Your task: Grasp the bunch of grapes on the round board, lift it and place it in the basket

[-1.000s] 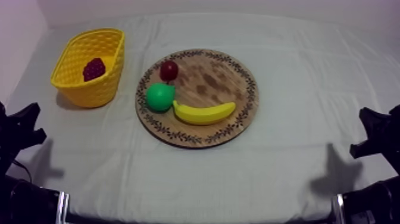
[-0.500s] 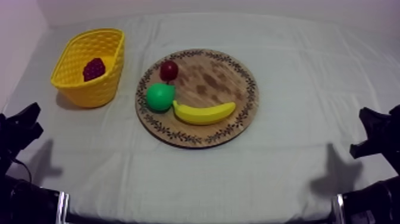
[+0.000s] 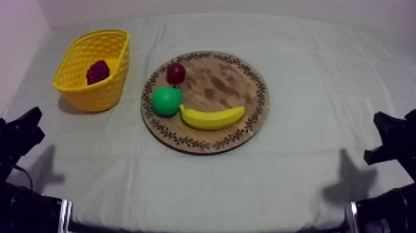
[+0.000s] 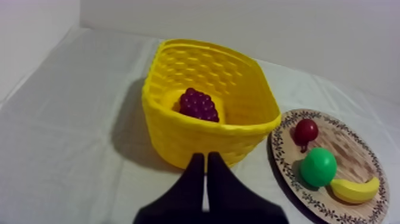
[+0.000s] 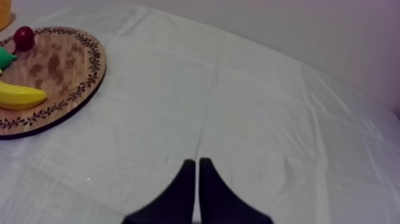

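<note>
1 creased cloth (image 3: 316, 87), grapes (image 3: 97, 71) in basket (image 3: 86, 98)

Left pincer (image 4: 205, 164): two matte black fingers, tapered into a narrow wedge
Right pincer (image 5: 197, 162): same black, same wedge
Left arm (image 3: 20, 133): black, angular, silvery band low down
Right arm (image 3: 390, 139): likewise

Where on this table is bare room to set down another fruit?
Widest free patch: the cloth right of the wooden board. Also free: the near strip in front of the board, and the wood behind the banana. Crowded: the board's left side, with small red fruit, pear and banana close together, and the yellow basket, holding the bunch of grapes.
</note>
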Controlling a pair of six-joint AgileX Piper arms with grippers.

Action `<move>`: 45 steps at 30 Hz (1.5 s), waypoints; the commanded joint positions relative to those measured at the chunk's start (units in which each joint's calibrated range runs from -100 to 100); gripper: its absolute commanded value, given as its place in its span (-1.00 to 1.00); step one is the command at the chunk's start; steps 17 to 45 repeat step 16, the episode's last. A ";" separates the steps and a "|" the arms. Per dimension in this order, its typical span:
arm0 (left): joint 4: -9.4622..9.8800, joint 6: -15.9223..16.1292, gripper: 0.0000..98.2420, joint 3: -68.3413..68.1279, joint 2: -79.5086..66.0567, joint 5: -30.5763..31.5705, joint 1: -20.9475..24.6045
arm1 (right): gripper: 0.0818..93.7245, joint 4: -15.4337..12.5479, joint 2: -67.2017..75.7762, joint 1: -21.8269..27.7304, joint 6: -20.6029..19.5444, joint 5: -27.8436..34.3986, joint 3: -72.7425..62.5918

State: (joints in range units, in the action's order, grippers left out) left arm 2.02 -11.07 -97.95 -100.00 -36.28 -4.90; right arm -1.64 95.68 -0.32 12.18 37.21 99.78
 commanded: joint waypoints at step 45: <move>0.01 0.00 -1.00 -0.35 0.00 -0.36 0.02 | -0.99 0.00 0.00 0.01 0.00 -0.03 -0.01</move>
